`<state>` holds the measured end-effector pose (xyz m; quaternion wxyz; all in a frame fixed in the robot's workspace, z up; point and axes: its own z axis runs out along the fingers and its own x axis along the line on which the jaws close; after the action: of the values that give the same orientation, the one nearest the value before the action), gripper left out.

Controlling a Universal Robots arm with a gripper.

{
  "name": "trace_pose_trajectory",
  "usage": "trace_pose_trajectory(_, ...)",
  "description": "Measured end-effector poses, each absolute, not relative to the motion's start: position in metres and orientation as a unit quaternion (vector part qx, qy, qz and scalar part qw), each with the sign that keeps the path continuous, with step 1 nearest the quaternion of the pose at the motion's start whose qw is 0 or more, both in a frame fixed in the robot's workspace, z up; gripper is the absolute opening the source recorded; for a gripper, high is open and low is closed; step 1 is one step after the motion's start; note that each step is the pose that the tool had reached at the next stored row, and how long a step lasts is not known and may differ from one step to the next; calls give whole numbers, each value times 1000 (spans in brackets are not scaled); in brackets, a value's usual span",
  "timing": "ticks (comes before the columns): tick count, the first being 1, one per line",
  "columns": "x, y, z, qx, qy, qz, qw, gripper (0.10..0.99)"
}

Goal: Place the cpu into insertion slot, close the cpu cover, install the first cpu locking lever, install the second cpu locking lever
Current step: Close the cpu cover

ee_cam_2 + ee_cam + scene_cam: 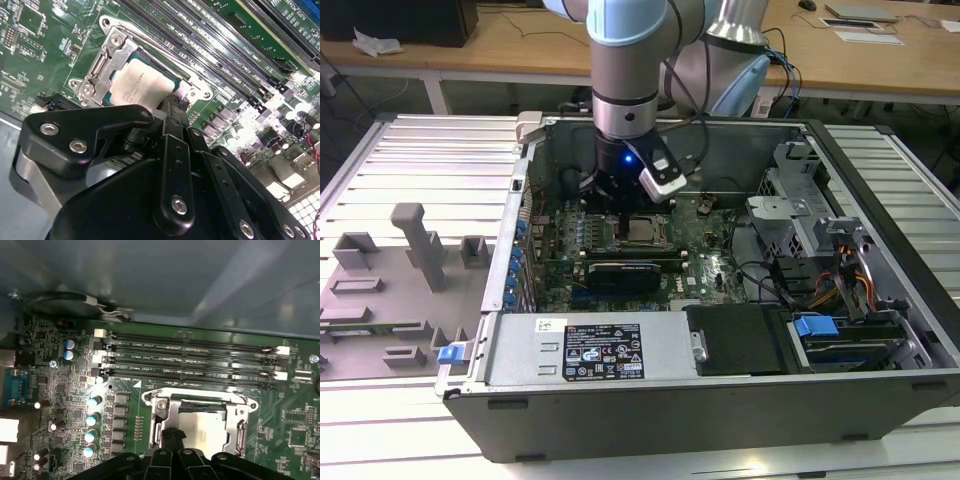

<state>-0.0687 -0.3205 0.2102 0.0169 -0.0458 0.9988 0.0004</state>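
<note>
Silvery cpu (137, 85) seated under cpu cover (100, 65), fingers (172, 120) pinched together at its edge

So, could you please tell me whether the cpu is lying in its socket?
Yes, in the second wrist view the cpu lies flat, framed by the silver cpu cover.

The arm (628, 70) comes in from the far side, its last section hanging straight down, with a small blue light (629, 158) glowing on the wrist (620, 135). The black gripper (172, 104) points downward, its fingers (170, 440) drawn together, tips meeting in both wrist views
</note>
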Motion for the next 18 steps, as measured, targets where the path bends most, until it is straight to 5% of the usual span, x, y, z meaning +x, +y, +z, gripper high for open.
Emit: trace_pose_trajectory(18,-67,-320,205,-79,997,1,17,106)
